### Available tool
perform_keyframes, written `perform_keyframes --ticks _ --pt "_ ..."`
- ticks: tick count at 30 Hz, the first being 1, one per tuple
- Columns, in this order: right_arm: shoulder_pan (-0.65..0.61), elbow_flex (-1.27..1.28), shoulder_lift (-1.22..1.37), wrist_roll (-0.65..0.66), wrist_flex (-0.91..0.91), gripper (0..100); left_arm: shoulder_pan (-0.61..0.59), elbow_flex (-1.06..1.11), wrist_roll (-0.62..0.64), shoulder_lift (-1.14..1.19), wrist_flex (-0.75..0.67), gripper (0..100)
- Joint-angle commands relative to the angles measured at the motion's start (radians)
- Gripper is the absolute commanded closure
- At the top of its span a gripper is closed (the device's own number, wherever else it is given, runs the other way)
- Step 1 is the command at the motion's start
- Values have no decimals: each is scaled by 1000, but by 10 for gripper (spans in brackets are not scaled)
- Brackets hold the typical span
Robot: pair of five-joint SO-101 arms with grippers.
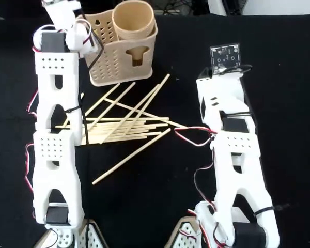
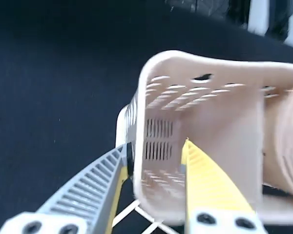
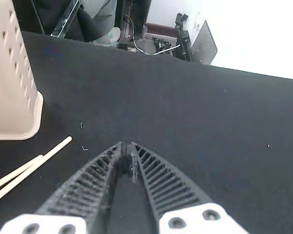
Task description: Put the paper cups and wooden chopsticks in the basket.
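The basket (image 1: 113,67) is standing upright at the far side of the black worktop (image 1: 279,129). It is holding stacked cups (image 1: 135,20) in the compartment on its right side, their rims rising above the basket's edge. The other compartment is sitting next to the left arm (image 1: 54,139).

The chopsticks (image 1: 124,126) are lying loose on the worktop just in front of the basket, between the two arms. Most are crossing one another in a flat pile, several are fanning out toward the basket's base, and one (image 1: 132,155) is lying slantwise a little apart on the near side. None can be seen inside the basket.

The left arm is stretching along the left side of the worktop up to the basket's left end. The left tool (image 2: 156,151) is standing spread at the basket (image 2: 219,83), its jaws straddling the end wall: the grey finger (image 2: 100,180) is lying outside against the corner, while the yellow finger (image 2: 202,180) is hanging inside the compartment without the cups, clear of the wall. It is gripping nothing. A cup (image 2: 288,141) is showing beyond the divider, and chopsticks (image 2: 136,214) are peeking out below the basket's base.

The right arm (image 1: 232,155) is lying over the right side of the worktop, well apart from the basket. The right tool (image 3: 126,157) is resting with its jaws pressed together and nothing between them, pointing over bare black cloth. The basket (image 3: 12,83) and some chopsticks' ends (image 3: 27,170) are lying off to its side.
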Motion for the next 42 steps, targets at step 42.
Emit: perform_keyframes --ticks 42 --pt "3 1 -33 -9 55 984 -113 -219 -92 -264 196 816"
